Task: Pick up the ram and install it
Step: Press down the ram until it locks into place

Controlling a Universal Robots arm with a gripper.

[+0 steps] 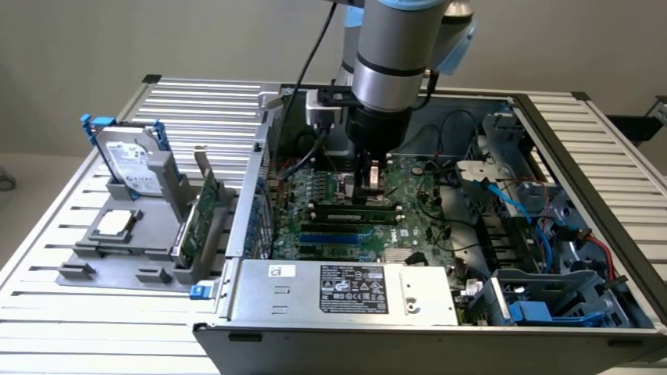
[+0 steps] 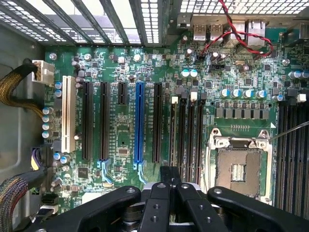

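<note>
Right, the black two-fingered pincer (image 1: 372, 181) sits low inside the open grey metal computer case (image 1: 344, 301), its fingertips pressed together with no gap; in the wrist view the pincer (image 2: 170, 186) shows the same, black matte fingers (image 2: 159, 203) meeting at the middle. Whether anything thin is pinched between them is hard to make out, since the arm's silver-and-black wrist blocks the spot in the exterior view.

The long, narrow dark-green ram stick with black chips (image 1: 354, 211) stands on edge in a memory slot on the green motherboard (image 1: 417, 226), just below the pincer's tips, close to or touching them; contact cannot be settled. In the wrist view the pincer stands over the row of thin black plastic memory slots (image 2: 186, 135), and the stick itself is not distinguishable there.

The motherboard (image 2: 120, 145) is densely studded: long black expansion slots, one blue slot (image 2: 139, 123), one white slot (image 2: 68, 113), a square bare metal processor socket (image 2: 239, 169). Red and black wires (image 2: 231, 34) loop near the rear ports. The case's far-right bay is cut off.

Outside the case, on the ribbed aluminium desk (image 1: 208, 101), a grey plastic fixture (image 1: 125, 250) holds an upright silver hard drive (image 1: 130, 160) and a shorter green expansion card (image 1: 203, 223).
</note>
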